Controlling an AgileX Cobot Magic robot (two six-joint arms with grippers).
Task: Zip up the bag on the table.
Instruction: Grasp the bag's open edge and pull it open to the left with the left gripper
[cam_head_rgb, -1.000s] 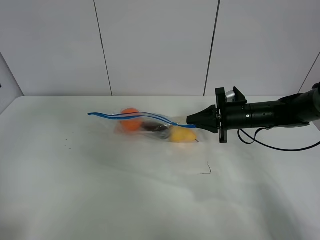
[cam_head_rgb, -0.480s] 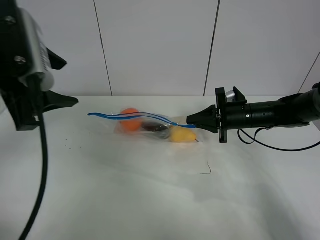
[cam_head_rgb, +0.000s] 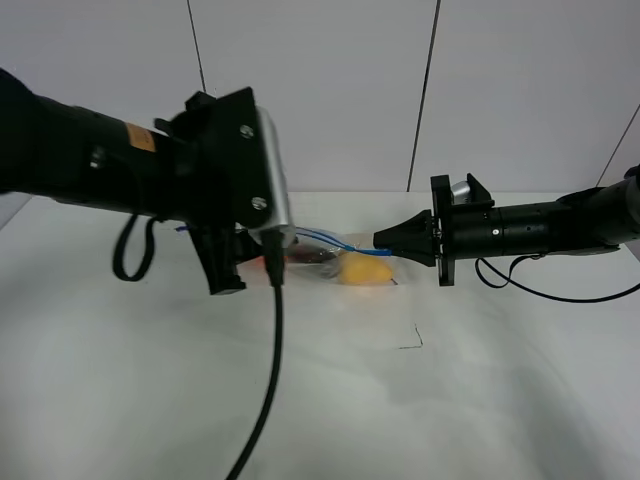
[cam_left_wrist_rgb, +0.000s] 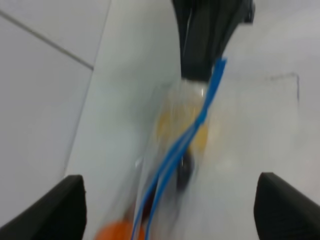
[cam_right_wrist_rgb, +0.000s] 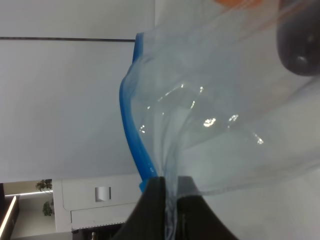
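My left arm has swung in from the edge and now hangs over the bag (cam_head_rgb: 352, 266). The bag lies mid-way across the table (cam_head_rgb: 450, 380), with one end pinched in my right gripper (cam_head_rgb: 380, 240), which is clamped tight on it. The left gripper (cam_left_wrist_rgb: 169, 180) gapes wide and holds nothing. I'd set its jaws astride the blue strip (cam_left_wrist_rgb: 200, 115) beside that pinch, close, then slide away, keeping the strip taut. An orange sticker (cam_head_rgb: 140, 138) on the left arm is unreadable.

one table (cam_head_rgb: 470, 390), one bag (cam_head_rgb: 335, 246), seemingly three fruits (cam_head_rgb: 365, 270) in it, and two pincers: left pincer (cam_left_wrist_rgb: 170, 207), right pincer (cam_head_rgb: 378, 240).
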